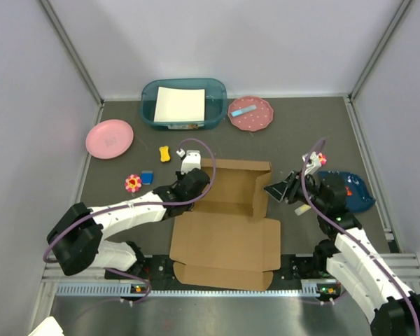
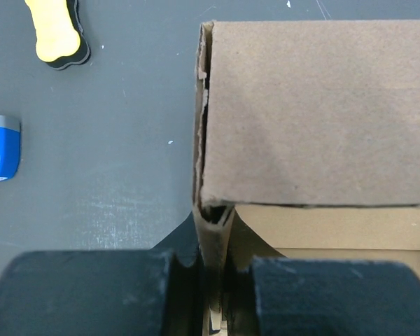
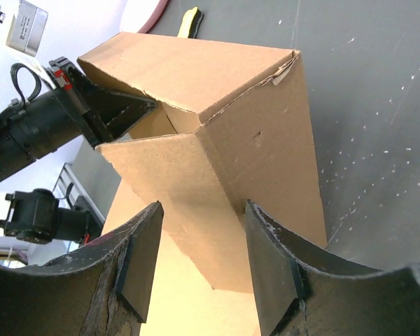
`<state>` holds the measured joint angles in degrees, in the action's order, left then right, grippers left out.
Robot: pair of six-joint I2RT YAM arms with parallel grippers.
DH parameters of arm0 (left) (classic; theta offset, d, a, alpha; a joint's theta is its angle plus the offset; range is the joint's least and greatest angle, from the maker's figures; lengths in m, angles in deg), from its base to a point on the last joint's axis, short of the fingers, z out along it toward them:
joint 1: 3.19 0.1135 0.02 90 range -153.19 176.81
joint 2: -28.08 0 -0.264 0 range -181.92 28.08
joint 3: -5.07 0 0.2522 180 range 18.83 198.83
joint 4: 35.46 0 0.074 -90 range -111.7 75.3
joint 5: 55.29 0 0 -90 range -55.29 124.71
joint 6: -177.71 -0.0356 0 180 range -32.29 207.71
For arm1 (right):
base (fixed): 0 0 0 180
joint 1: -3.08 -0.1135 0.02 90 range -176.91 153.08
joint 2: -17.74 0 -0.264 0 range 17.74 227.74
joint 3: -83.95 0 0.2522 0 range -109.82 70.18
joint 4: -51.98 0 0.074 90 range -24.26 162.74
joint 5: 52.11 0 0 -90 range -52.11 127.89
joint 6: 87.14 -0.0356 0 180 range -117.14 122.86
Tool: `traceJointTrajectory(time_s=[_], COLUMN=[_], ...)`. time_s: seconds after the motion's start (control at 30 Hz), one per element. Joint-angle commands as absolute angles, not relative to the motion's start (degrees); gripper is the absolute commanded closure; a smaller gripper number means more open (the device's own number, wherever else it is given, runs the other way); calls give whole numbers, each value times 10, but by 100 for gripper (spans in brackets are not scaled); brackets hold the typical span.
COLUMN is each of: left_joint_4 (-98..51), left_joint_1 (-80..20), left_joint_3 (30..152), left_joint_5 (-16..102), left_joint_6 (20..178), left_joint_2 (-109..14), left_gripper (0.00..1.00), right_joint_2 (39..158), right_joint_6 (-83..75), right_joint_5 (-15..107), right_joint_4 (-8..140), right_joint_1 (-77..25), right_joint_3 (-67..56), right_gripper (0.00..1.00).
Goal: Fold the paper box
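Observation:
The paper box (image 1: 227, 227) lies in the middle of the mat, brown cardboard with its back and side walls raised and the lid panel flat toward me. My left gripper (image 1: 200, 183) is shut on the box's left wall; the left wrist view shows the folded wall (image 2: 211, 231) pinched between the fingers (image 2: 213, 262). My right gripper (image 1: 278, 190) stands open at the box's right side. In the right wrist view the fingers (image 3: 203, 210) are spread apart, and the box's right-hand flap (image 3: 217, 182) hangs just ahead of them, untouched.
A teal bin (image 1: 147, 94) with a white sheet sits at the back, a red dotted plate (image 1: 250, 114) beside it. A pink plate (image 1: 109, 138) lies far left. A yellow toy (image 1: 165, 153), blue block (image 1: 147, 178) and flower (image 1: 132, 183) lie left of the box. A blue plate (image 1: 358, 194) is behind my right arm.

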<state>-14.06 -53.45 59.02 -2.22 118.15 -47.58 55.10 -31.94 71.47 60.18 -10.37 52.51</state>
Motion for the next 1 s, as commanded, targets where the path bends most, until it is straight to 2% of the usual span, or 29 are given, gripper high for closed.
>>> traceJointTrajectory(time_s=[0.0,0.13,0.43,0.7,0.97], left_joint_4=[-114,-119,-127,-136,-141], left_joint_1=[-538,-537,-538,-538,-537], left_joint_3=[586,581,580,583,582], left_joint_5=[-1,-1,9,14,16], left_joint_6=[1172,1172,1165,1152,1143], left_joint_2=[-491,-483,-478,-472,-461], left_gripper=[100,100,100,100,100], right_joint_2=[545,559,596,652,699], right_joint_6=[-326,-297,-241,-204,-186], right_joint_5=[737,717,579,431,351], right_joint_4=[565,612,697,695,686], right_joint_1=[-112,-112,-147,-251,-282], right_joint_3=[500,487,458,420,400], right_gripper=[49,49,48,46,47])
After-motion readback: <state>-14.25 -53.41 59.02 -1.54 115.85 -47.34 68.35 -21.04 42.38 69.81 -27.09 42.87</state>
